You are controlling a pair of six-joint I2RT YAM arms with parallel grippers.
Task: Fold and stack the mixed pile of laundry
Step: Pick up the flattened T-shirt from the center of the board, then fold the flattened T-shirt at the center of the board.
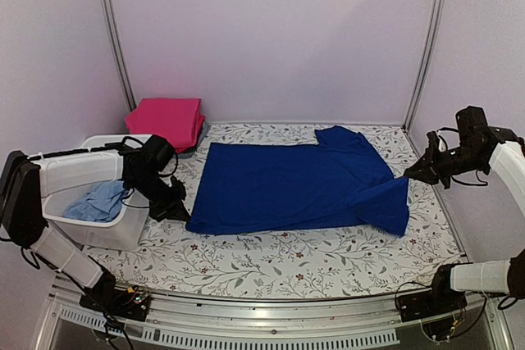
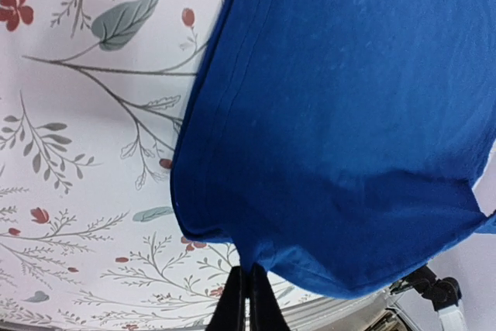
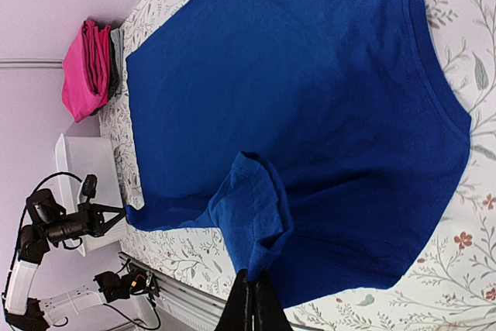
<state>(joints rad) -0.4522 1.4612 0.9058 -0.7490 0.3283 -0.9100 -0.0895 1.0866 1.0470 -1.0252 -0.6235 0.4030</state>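
A royal-blue T-shirt [image 1: 287, 186] from the laundry pile lies spread flat on the floral tablecloth. My left gripper [image 1: 182, 213] is shut on its near-left hem corner [image 2: 256, 257], low at the table, with the black fingertips [image 2: 236, 300] pressed together on the cloth. My right gripper [image 1: 408, 175] is shut on the right sleeve [image 3: 260, 207] and holds it lifted high off the table; the sleeve folds back over the shirt body [image 3: 310, 75]. A pink-red garment [image 1: 168, 119] lies folded at the back left. A pale-blue cloth [image 1: 98, 201] is bunched in the basket.
The white plastic basket [image 1: 102, 235] stands at the left edge, right beside my left arm. A grey folded item [image 3: 116, 60] shows beside the pink one. Metal frame posts [image 1: 115, 38] and pale walls close in the back and sides. The table's metal rail [image 1: 271, 309] runs along the front.
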